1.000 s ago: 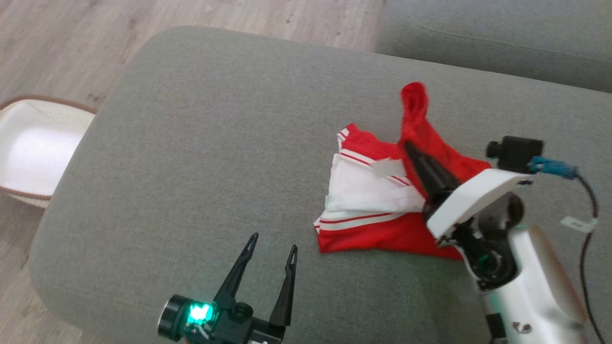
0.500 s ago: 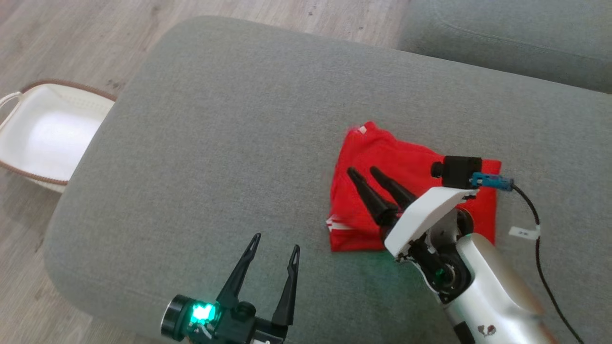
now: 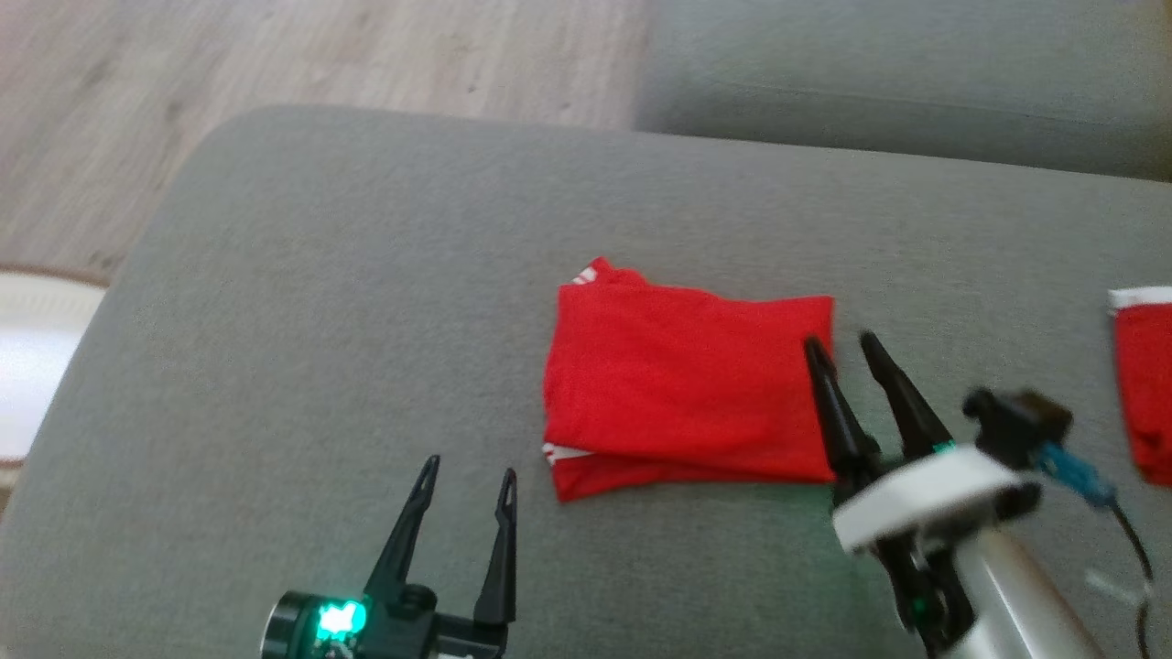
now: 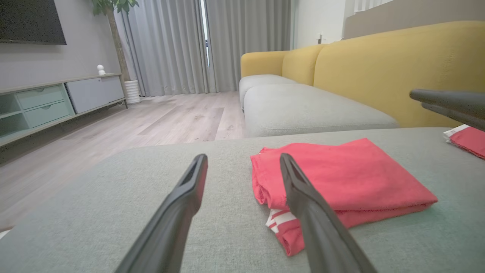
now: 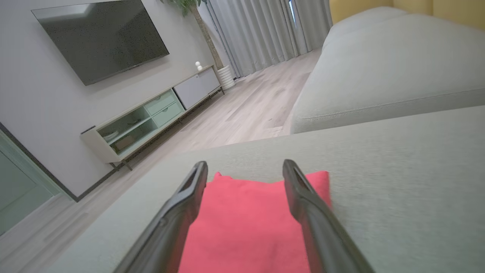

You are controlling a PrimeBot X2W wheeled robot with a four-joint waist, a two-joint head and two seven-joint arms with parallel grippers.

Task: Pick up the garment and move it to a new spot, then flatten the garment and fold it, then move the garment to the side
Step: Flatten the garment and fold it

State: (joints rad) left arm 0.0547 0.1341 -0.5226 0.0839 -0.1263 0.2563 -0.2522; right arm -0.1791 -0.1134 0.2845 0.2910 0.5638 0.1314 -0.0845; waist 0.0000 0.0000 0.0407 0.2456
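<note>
A broad grey sofa cushion fills the foreground of a living room with pale wood flooring, grey curtains, a yellow-backed sofa, a wall-mounted television and a low media cabinet. The red garment lies folded into a neat rectangle near the middle of the cushion, with white-striped trim peeking out at its front left corner. The robot's right hand hovers at the garment's right edge, its two dark fingers spread and holding nothing; in the wrist view the red cloth lies beneath and between them, though whether they touch it cannot be told. The left hand is also spread and empty, low over bare cushion just in front of and to the left of the garment. A second red piece with a white band lies well apart at the far right, and a white basket sits on the floor at the left.
</note>
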